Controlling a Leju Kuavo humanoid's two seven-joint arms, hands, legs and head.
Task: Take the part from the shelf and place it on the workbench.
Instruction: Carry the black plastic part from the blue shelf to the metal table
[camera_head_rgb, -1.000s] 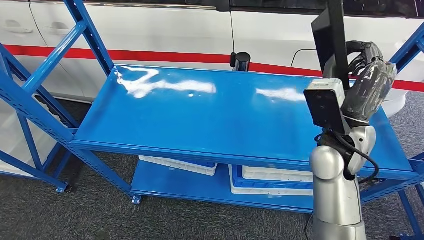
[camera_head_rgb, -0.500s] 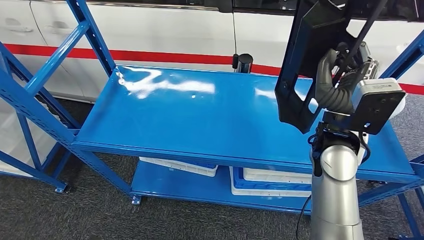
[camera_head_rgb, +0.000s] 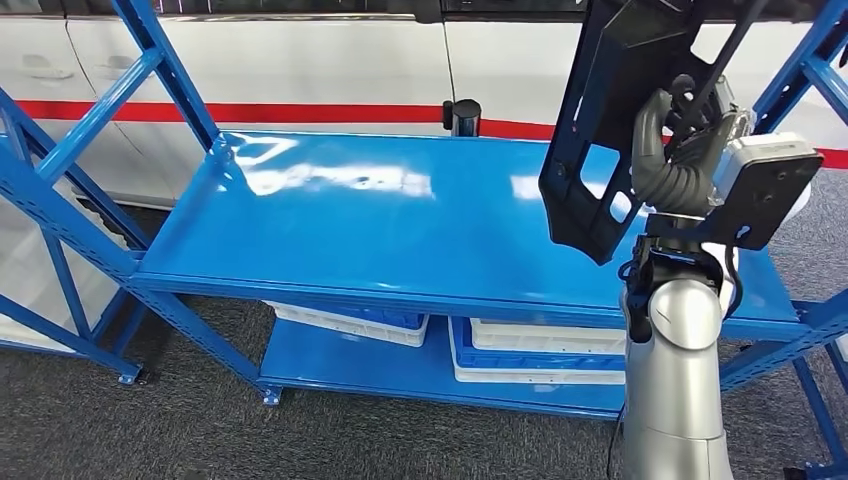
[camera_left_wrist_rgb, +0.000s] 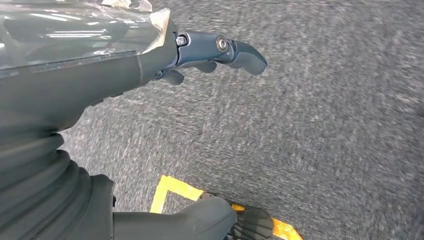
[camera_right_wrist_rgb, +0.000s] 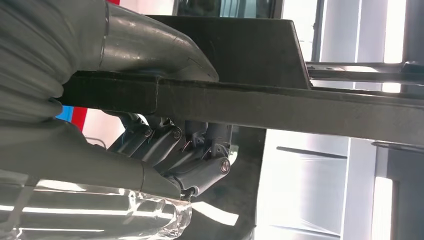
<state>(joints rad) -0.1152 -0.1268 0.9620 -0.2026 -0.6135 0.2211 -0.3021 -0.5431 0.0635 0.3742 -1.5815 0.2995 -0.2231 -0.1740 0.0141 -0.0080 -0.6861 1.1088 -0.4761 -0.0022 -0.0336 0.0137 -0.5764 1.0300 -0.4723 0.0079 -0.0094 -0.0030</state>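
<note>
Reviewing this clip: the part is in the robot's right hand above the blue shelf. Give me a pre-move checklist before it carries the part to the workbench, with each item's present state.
1. Right robot hand grips the part: ok; the right wrist view shows fingers wrapped round its edge.
2. Part lifted off the shelf: ok, held up above it.
3. Part free of the shelf post: cannot tell; they look close in the head view.
4. Left robot hand empty: ok, it hangs over the floor.
5. Workbench located: cannot tell.
6. Nothing else dragged along: ok, the bins sit on the lower level.
</note>
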